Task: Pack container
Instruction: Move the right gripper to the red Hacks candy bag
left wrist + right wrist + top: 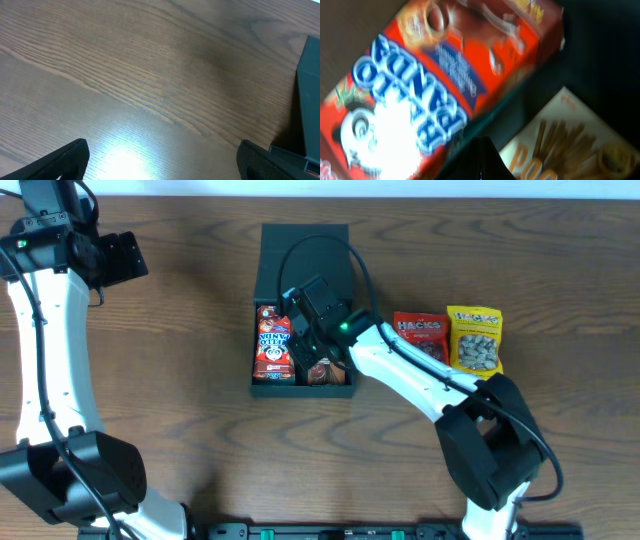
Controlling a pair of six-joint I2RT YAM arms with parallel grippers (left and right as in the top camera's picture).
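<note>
The container (300, 391) is a dark box lying open mid-table, its lid (303, 250) folded back. A red snack box (272, 343) lies in its left half and a cream biscuit-stick box (332, 373) at the front right. My right gripper (306, 348) is down inside the container between the two. In the right wrist view its fingers (482, 145) are shut together, with the red box (435, 85) to the left and the cream box (570, 145) to the right. My left gripper (125, 258) is open and empty at the far left (162, 165); the container's edge (310, 100) shows at the right of that view.
A red Hacks bag (420, 335) and a yellow nut bag (475, 338) lie side by side on the wooden table, right of the container. The right arm stretches over them from the front right.
</note>
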